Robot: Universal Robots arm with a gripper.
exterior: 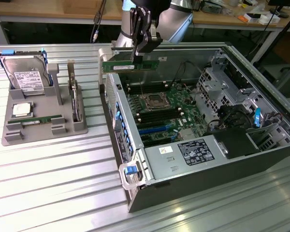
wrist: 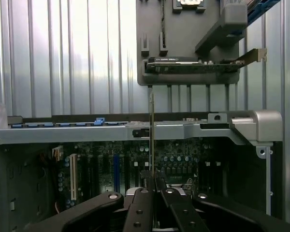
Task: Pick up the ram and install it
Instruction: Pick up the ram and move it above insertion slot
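Observation:
The ram (exterior: 120,65), a long green stick with a white label, hangs level above the far edge of the open computer case (exterior: 135,193). My gripper (exterior: 137,55) is shut on its top edge. In the wrist view the ram (wrist: 152,140) shows edge-on as a thin line rising from between my fingertips (wrist: 141,193), over the case wall (wrist: 87,130). Below it lies the motherboard (exterior: 159,113) with its black memory slots (exterior: 135,89) beside the CPU socket (exterior: 152,100).
A grey holder tray (exterior: 19,135) stands at the exterior view's left with a hard drive (exterior: 26,75), a silver CPU chip (exterior: 21,109), a second green stick (exterior: 38,119) and an upright card (exterior: 75,96). Cables and a drive cage (exterior: 222,82) fill the case's right side.

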